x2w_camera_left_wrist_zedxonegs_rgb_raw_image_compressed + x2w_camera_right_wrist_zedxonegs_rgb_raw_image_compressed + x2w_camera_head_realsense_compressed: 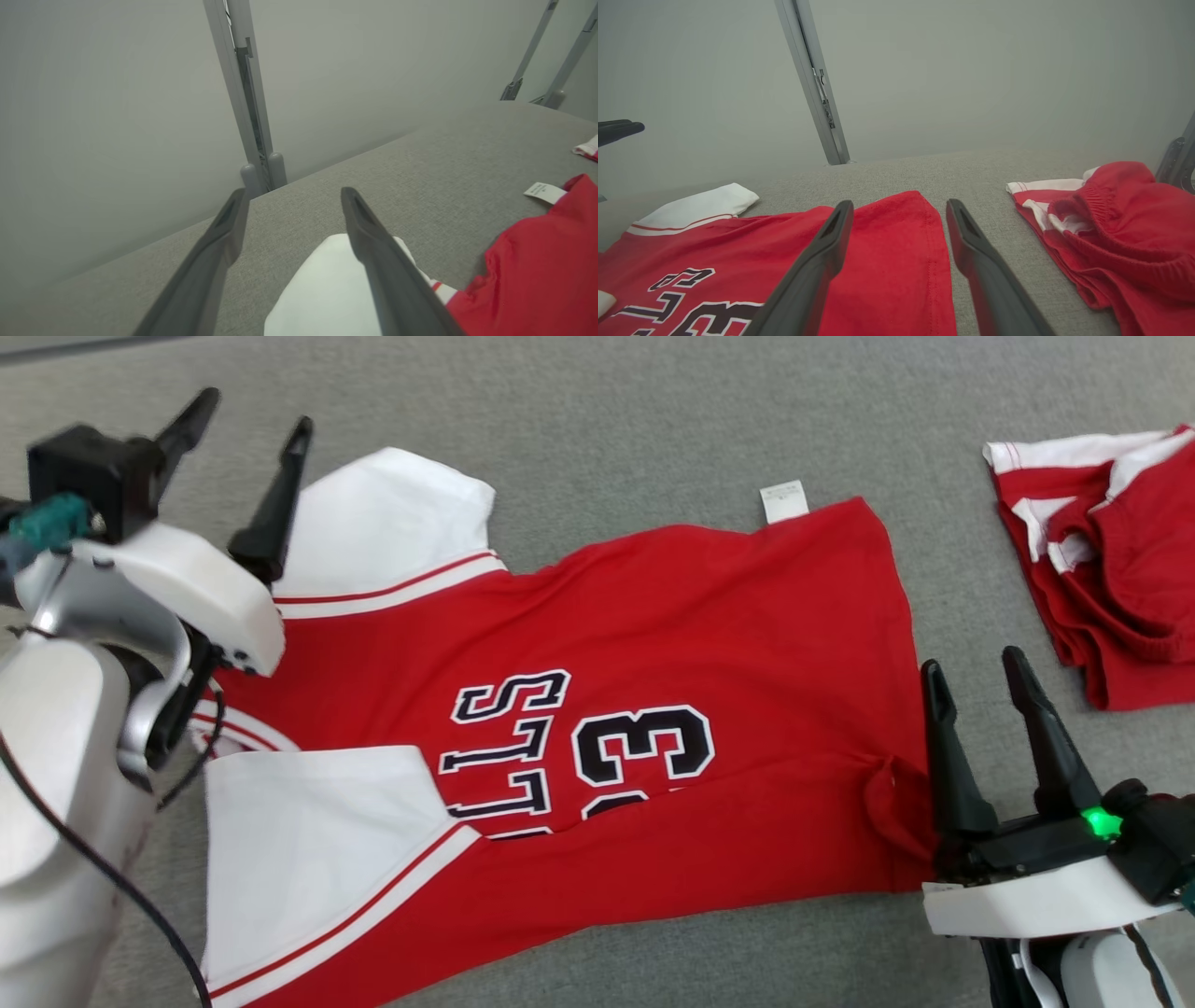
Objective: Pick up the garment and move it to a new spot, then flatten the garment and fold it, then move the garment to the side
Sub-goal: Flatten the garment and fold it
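A: Where is the red jersey [653,644] lying?
B: You have it spread on the grey surface [597,420], number side up, its white sleeves [383,513] toward the robot's left and its hem toward the right. A white label [782,502] sticks out at the far edge.
A: And the grippers?
B: Your left gripper [254,411] has its fingers apart over the far sleeve, and it holds nothing. Your right gripper [973,661] also has its fingers apart, at the hem beside a small wrinkle, and it is empty. Further right, well apart from the jersey, a second red and white garment [1120,569] lies bunched.
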Controlling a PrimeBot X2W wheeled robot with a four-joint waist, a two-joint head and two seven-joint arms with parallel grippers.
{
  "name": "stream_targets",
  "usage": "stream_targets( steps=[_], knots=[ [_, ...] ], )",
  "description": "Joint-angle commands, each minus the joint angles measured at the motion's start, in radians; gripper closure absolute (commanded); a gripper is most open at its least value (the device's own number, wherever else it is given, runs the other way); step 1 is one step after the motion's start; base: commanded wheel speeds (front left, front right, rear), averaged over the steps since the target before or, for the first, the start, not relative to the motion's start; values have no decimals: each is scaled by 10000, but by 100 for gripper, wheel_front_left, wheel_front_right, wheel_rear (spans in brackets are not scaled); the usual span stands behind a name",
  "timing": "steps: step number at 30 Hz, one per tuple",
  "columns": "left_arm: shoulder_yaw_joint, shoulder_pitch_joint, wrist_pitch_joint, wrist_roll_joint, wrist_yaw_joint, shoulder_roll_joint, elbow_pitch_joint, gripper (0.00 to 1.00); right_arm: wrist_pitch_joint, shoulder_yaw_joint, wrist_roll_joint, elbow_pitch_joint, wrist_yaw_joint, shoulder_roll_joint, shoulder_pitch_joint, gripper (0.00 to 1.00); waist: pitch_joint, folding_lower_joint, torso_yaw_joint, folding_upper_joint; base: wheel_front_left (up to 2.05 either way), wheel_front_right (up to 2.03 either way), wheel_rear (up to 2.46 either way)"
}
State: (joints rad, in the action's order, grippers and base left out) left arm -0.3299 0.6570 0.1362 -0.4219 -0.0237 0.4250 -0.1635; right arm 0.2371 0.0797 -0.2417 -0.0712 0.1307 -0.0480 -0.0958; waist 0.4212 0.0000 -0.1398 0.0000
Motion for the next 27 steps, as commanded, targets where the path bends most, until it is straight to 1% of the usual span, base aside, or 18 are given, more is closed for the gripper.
stream_targets(
  steps=[1,4,8,9,13,15,16,17,18,19,20,25,27],
  knots=[
    [-46,428,143,-82,-222,63,-671,0,119,98,-111,104,4,-43,-158,0,423,0,-422,0,0,0,0],
    [-193,1145,337,-284,-575,-4,-2205,0,210,209,-246,274,4,-50,-291,0,653,0,-623,0,0,0,0],
    [-455,1776,462,-401,-824,-85,-3959,0,270,360,-297,463,4,-49,-451,0,797,0,-773,0,0,0,0],
    [-455,1776,462,-401,-824,-85,-3959,0,270,360,-297,463,4,-49,-451,0,797,0,-773,0,0,0,0],
    [-771,2090,629,-548,-972,-243,-5147,0,307,334,-283,671,4,-50,-495,0,788,0,-759,0,0,0,0],
    [-1001,2079,835,-695,-1008,-454,-5528,0,296,247,-233,740,4,-49,-504,0,756,0,-675,0,0,0,0],
    [-1153,2095,981,-768,-1042,-532,-5664,2,297,190,-213,760,4,-47,-531,0,747,0,-618,0,0,0,0],
    [-1276,2107,1082,-852,-1068,-572,-5751,31,295,146,-200,792,4,-47,-597,0,741,0,-573,0,0,0,0],
    [-1362,2140,1081,-912,-1075,-595,-5809,64,295,135,-200,841,4,-47,-704,0,738,0,-538,0,0,0,0],
    [-1435,2196,1076,-985,-1085,-609,-5856,100,296,120,-200,933,4,-50,-840,0,735,0,-508,0,0,0,0],
    [-1517,2242,1115,-1050,-1072,-620,-5892,100,297,121,-143,1027,4,-48,-1020,0,727,0,-480,0,0,0,0],
    [-1892,2517,657,-1316,-1063,-671,-5728,100,167,-31,-41,1748,4,-65,-2290,0,633,0,-274,0,0,0,0],
    [-1984,2676,422,-1339,-1064,-709,-5624,100,108,-123,-42,2104,4,-197,-2905,0,598,0,-174,0,0,0,0]
  ],
)
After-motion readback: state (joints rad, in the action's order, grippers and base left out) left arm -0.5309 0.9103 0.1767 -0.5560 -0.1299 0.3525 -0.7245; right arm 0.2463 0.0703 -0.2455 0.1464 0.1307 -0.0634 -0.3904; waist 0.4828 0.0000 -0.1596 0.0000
